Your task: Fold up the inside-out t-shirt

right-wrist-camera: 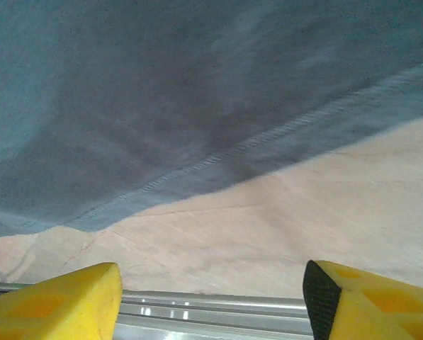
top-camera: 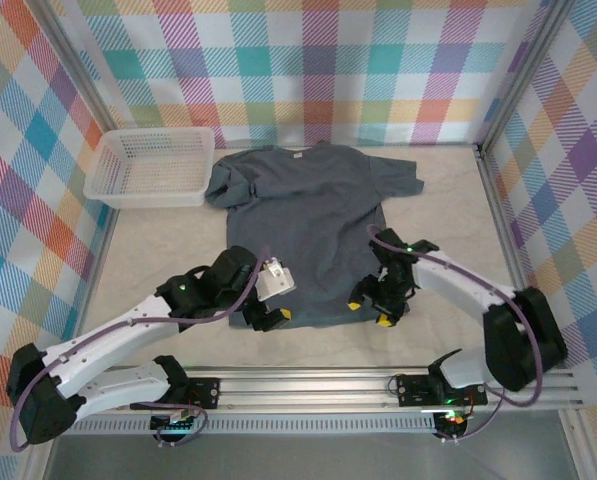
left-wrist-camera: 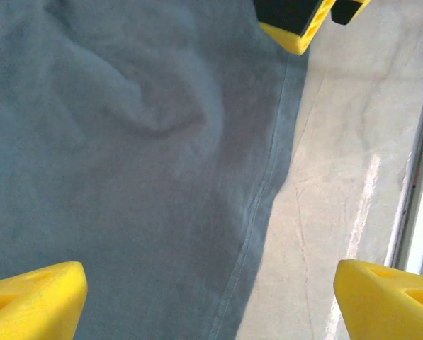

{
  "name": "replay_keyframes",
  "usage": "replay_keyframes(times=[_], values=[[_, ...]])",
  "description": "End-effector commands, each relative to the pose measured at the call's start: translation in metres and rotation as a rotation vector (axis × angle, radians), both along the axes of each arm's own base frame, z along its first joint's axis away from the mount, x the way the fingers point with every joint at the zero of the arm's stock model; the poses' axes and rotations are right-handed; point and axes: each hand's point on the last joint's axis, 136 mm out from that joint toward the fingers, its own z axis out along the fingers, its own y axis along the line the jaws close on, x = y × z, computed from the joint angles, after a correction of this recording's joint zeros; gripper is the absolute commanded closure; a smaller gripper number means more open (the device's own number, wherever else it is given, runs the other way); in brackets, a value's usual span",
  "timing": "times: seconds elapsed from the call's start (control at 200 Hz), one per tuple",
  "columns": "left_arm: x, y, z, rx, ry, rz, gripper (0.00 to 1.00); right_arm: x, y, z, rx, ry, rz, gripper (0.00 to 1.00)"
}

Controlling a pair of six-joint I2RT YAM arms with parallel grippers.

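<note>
Far left on the counter (top-camera: pixel 158 255) sits the white basket (top-camera: pixel 150 165), with the shirt's bunched left sleeve right up against its right edge. Whether they touch, I cannot tell. Next along, my left fingers (top-camera: pixel 267 318) hang well above the near left corner of the t-shirt (top-camera: pixel 308 215). They stand wide apart with nothing between them. Through the left wrist camera I see the hem (left-wrist-camera: pixel 264 188) running under the gap, grey cloth on one side and bare counter on the other.

The shirt lies spread in the middle of the counter, collar far, hem near. Its body is mostly flat, with a soft ripple close to the left corner, and the right sleeve lies out flat at the far right. At the near right corner my right fingers (top-camera: pixel 370 311) are also parted wide and hold nothing. The right wrist camera shows the stitched hem just beyond them.

I judge the cloth light and limp — it will sag and drag rather than hold any shape, and a careless pinch may catch the layers unevenly. The stitched hem looks like the firmest part, so I would take hold there, at the near corners, one per arm. I would pinch both layers and lift evenly so the fold lands square.
</note>
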Motion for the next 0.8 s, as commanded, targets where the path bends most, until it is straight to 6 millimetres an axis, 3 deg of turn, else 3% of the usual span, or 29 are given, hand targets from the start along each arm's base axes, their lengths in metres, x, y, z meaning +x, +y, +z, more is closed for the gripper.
replay_keyframes(times=[0.0, 0.11, 0.265, 0.325, 0.42, 0.455, 0.69, 0.77, 0.795], values=[[0.000, -0.002, -0.020, 0.056, -0.043, -0.066, 0.10, 0.014, 0.047, 0.002, 0.101, 0.003, 0.065, 0.33], [0.001, 0.001, -0.031, 0.072, -0.046, -0.063, 0.09, 0.011, 0.066, -0.014, 0.068, 0.048, 0.140, 0.32], [0.001, 0.002, -0.030, 0.040, -0.045, -0.029, 0.08, 0.016, 0.081, -0.033, 0.066, 0.069, 0.159, 0.34], [0.000, 0.004, -0.030, 0.038, -0.043, -0.022, 0.07, 0.016, 0.081, -0.038, 0.051, 0.080, 0.157, 0.42], [-0.001, 0.006, -0.029, 0.040, -0.047, -0.022, 0.07, 0.018, 0.076, -0.037, 0.016, 0.073, 0.167, 0.67], [-0.002, 0.006, -0.028, 0.042, -0.047, -0.025, 0.07, 0.019, 0.075, -0.033, 0.009, 0.061, 0.172, 0.72], [-0.010, -0.001, -0.029, 0.021, -0.005, -0.069, 0.07, 0.017, 0.070, -0.007, 0.009, 0.028, 0.196, 0.77], [-0.013, -0.006, -0.032, 0.022, 0.008, -0.086, 0.07, 0.015, 0.069, -0.006, 0.018, 0.026, 0.197, 0.98], [-0.013, -0.009, -0.033, 0.020, 0.009, -0.091, 0.07, 0.014, 0.070, -0.007, 0.024, 0.026, 0.198, 1.00]])
